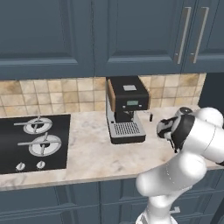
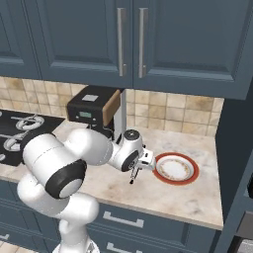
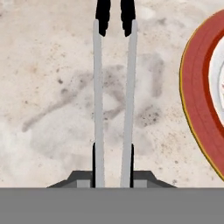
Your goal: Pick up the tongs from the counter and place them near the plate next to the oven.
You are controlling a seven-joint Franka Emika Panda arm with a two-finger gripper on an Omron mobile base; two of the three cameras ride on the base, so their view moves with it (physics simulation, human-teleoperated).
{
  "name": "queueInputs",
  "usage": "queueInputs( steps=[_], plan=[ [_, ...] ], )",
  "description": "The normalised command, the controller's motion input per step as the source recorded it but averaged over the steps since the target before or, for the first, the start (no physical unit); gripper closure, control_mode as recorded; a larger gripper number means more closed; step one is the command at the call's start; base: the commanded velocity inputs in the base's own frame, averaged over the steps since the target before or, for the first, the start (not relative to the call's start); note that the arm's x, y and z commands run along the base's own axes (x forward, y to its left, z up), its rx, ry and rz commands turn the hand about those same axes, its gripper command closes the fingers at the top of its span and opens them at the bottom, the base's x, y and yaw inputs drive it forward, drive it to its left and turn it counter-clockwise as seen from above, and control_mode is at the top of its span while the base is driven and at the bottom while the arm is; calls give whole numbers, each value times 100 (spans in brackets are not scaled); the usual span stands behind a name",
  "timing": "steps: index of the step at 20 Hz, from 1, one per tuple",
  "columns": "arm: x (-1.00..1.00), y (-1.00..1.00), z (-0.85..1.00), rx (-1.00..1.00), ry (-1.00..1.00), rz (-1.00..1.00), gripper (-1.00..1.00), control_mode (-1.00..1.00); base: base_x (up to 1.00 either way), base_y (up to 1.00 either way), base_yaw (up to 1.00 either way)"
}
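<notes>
The slim silver tongs (image 3: 113,87) with black ends lie level under the hand (image 2: 140,165), clamped between its fingers, above the marbled bench (image 2: 197,197). The white plate (image 2: 175,168) with its red-orange rim lies flat just beside the hand.

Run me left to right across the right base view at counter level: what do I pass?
Hob → coffee machine → gripper holding the tongs → plate → dark oven housing at the right edge.
</notes>
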Motion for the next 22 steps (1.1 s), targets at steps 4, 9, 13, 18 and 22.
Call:
queueInputs(
  steps=[4, 9, 13, 18, 22],
  plan=[
    [10, 0, -16, 0, 0, 0, 100, -100, 0, 0, 0],
    [10, 0, -17, 0, 0, 0, 100, -100, 0, 0, 0],
    [10, 0, -17, 0, 0, 0, 100, -100, 0, 0, 0],
    [14, 0, -22, 0, 0, 0, 100, -100, 0, 0, 0],
    [16, 0, -21, 0, 0, 0, 100, -100, 0, 0, 0]
  ],
)
